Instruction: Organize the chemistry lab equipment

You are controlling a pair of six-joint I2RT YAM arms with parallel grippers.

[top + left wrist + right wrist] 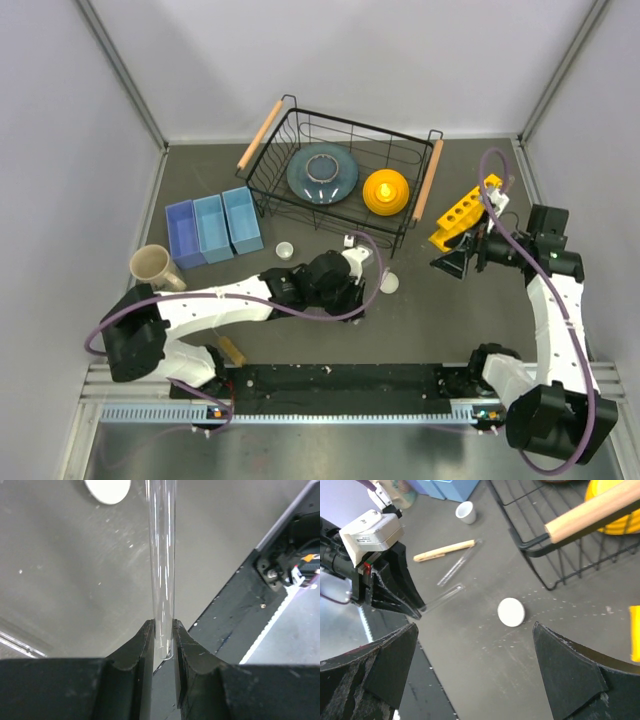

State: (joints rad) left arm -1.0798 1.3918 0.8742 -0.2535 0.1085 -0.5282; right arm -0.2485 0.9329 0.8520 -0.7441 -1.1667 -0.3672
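Left tool point(162, 626) is clamped on one end of a clear tube point(162, 555), which runs straight out ahead of it — the yellow rack point(463, 212) lies well off to its right, just beside the right tool point(474, 630), wide open and empty.

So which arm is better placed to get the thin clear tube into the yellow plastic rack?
Left. The left hand is shut on the thin clear tube. The right hand is open and empty; it sits nearer the yellow plastic block rack, but holds nothing to place.
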